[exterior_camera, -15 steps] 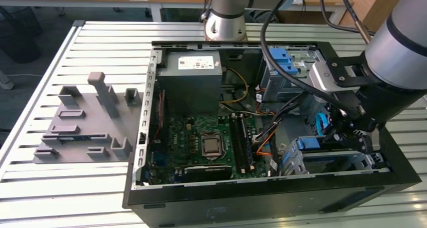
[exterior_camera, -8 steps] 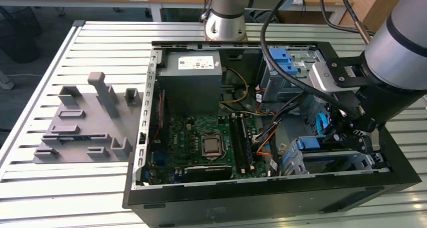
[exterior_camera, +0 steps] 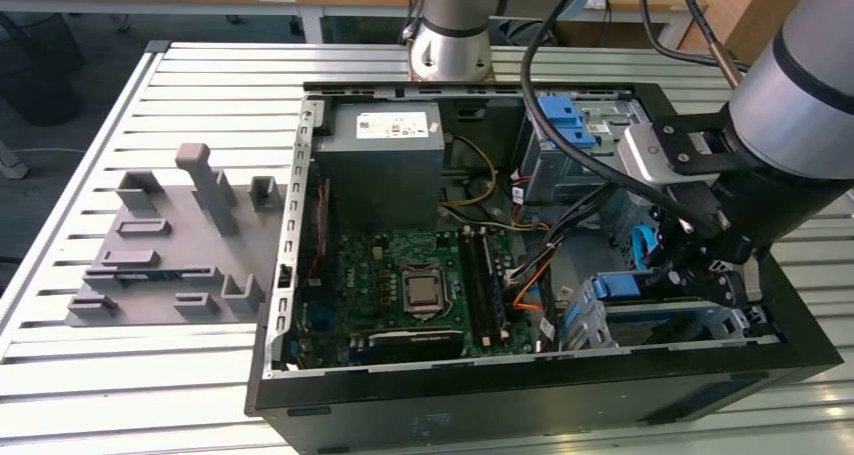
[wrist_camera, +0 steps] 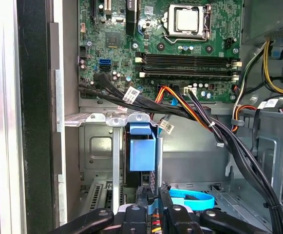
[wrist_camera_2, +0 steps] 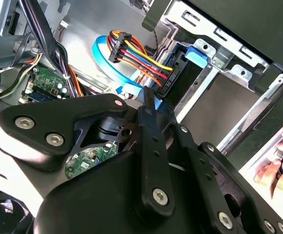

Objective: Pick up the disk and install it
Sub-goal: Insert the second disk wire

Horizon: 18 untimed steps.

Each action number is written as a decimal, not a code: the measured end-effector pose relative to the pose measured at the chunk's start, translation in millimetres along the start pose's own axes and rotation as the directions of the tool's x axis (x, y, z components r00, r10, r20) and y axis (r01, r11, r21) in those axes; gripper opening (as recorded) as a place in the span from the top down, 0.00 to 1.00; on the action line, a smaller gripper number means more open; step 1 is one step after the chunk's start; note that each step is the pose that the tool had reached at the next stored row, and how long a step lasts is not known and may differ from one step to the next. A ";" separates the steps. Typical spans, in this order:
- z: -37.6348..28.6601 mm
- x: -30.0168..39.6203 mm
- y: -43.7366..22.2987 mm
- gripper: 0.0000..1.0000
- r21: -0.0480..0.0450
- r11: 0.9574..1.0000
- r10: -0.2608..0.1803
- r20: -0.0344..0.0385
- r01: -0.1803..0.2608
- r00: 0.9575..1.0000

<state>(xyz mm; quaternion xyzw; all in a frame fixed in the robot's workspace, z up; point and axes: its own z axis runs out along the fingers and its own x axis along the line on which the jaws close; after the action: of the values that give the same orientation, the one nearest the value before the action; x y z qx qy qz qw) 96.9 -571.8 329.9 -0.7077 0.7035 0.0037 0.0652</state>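
Step in hand: the install, seating stage, not the pick. Gripper [exterior_camera: 701, 275] is down inside the computer case [exterior_camera: 534, 400], lower right in the exterior view, right over the drive cage [wrist_camera: 97, 146]. The disk [wrist_camera: 142, 148] appears to stand edge-on in that cage, blue rail showing, just beside the gripper tip. Jaws: slightly open. Power cable bundle [wrist_camera_2: 136, 58] runs to a black connector at the cage, very close to the tip. My read: any further move needs a straight line along the cage and clearance from those wires.
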 end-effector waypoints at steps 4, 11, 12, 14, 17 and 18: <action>-0.3 0.0 0.0 0.76 0.000 1.000 0.000 0.000 0.000 1.000; -3.7 -0.3 -0.3 0.76 -0.002 1.000 0.000 0.000 0.000 1.000; -4.3 -0.4 -0.4 0.76 -0.002 1.000 0.000 0.000 0.000 1.000; -5.4 -0.5 -0.5 0.76 -0.003 1.000 0.000 0.000 0.000 1.000; -7.3 -0.7 -0.7 0.76 -0.003 1.000 0.000 0.000 0.000 1.000; -8.2 -0.8 -0.7 0.76 -0.004 1.000 0.000 0.000 0.000 1.000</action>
<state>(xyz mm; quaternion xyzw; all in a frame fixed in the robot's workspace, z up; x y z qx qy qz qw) 96.9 -571.8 338.1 -0.7077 0.7036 0.0049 0.0639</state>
